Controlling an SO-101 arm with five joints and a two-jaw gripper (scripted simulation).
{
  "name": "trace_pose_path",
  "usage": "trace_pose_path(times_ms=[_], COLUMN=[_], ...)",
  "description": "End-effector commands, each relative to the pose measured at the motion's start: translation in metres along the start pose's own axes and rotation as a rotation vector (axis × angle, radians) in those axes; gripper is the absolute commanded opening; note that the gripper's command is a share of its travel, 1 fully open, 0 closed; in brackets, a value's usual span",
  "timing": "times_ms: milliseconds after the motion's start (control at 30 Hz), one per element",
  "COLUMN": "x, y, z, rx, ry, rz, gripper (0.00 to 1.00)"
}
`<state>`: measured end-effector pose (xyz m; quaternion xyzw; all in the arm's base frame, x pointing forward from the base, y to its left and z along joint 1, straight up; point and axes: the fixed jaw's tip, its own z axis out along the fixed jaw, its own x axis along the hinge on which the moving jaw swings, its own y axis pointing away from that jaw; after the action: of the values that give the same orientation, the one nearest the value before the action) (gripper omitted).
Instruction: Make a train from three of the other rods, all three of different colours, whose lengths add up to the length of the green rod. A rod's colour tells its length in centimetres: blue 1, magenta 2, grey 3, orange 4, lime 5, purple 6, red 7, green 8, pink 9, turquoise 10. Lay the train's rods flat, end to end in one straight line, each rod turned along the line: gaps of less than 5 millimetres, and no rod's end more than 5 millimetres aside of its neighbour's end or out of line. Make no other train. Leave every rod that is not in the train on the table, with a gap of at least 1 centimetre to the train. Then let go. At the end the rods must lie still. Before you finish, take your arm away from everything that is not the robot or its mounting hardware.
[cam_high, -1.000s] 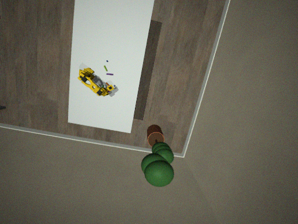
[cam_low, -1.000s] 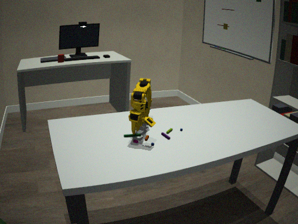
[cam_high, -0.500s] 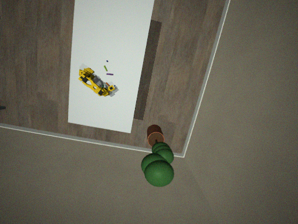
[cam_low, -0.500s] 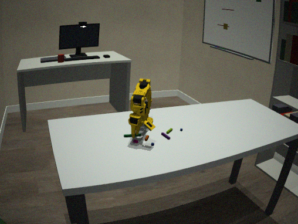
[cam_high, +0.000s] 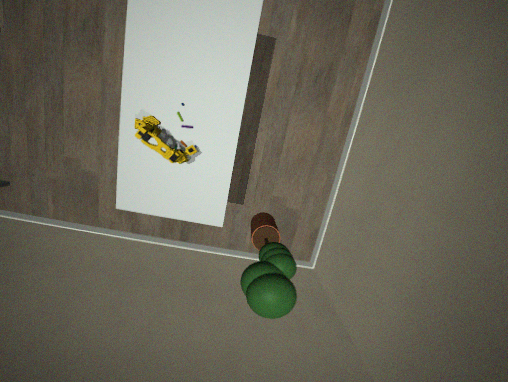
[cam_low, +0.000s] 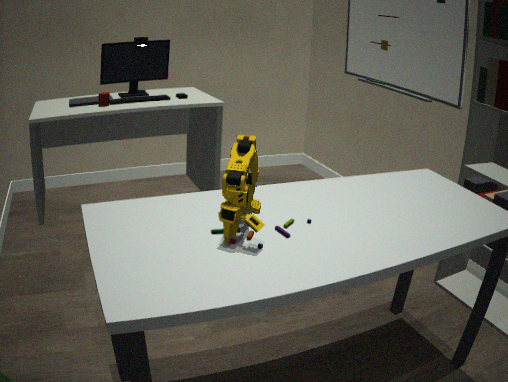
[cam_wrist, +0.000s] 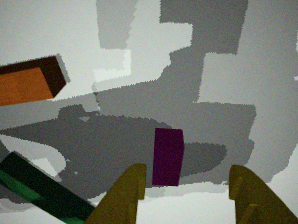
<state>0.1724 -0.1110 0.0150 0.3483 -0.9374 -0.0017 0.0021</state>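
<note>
Evidently the magenta rod (cam_low: 233, 241) (cam_wrist: 168, 157) is ungripped — on the table, just ahead of the parted fingertips of the gripper (cam_wrist: 187, 182), nearer the left-hand finger in the wrist view, its long axis running roughly along the fingers.

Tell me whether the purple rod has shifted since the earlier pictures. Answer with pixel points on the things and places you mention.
No; the purple rod (cam_high: 187, 126) (cam_low: 282, 231) keeps its place beside the lime rod (cam_high: 180, 116) (cam_low: 289, 223).
</note>
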Motion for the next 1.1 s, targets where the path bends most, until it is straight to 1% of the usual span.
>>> trace_pose_path(times_ms=[0,167,900,933,1067], x=[-0.0030,-0.0030,-0.0030,-0.0029,-0.0029], y=[-0.0152,-0.0151,-0.0151,-0.0146,-0.0146], z=[-0.0140,-0.0121,-0.0119,-0.0102,-0.0102], rx=[0.114,0.114,0.114,0.115,0.115], ry=[-0.034,-0.034,-0.034,-0.035,-0.035], rz=[0.014,0.014,0.014,0.013,0.013], gripper=[0.19,0.19,0.19,0.19,0.19])
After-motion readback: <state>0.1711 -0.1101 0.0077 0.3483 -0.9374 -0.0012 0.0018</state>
